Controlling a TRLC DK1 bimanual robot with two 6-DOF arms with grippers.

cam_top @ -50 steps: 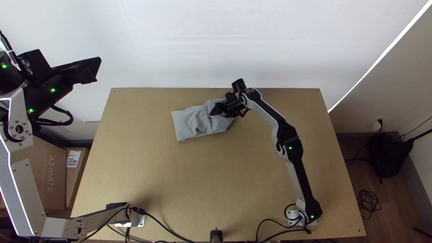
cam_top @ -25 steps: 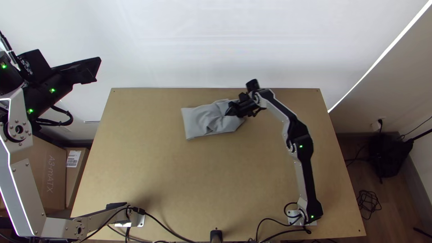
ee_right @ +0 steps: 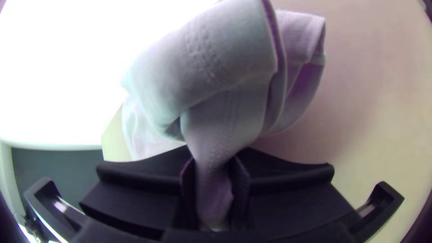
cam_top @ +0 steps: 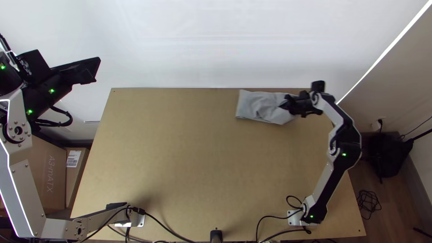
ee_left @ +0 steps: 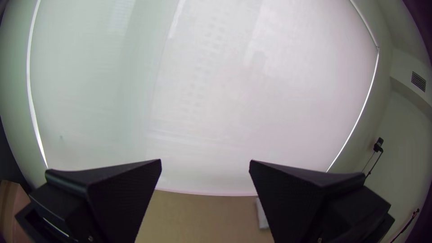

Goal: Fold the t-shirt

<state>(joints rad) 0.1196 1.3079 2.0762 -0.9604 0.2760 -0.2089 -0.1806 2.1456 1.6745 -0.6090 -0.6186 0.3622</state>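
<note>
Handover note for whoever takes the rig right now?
Left gripper: open, empty, off the table's left side.
Right gripper: shut on one end of the shirt.
Shirt: near the table's far edge, right of middle.
Done: folded into a compact, roughly rectangular bundle, creased.
Left: release and smooth it, probably; I can't tell whether another fold is due.

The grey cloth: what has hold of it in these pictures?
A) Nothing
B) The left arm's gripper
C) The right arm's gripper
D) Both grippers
C: the right gripper has a bunched part of the grey cloth pinched between its fingers, while the left gripper is open with nothing between its fingers.
</note>
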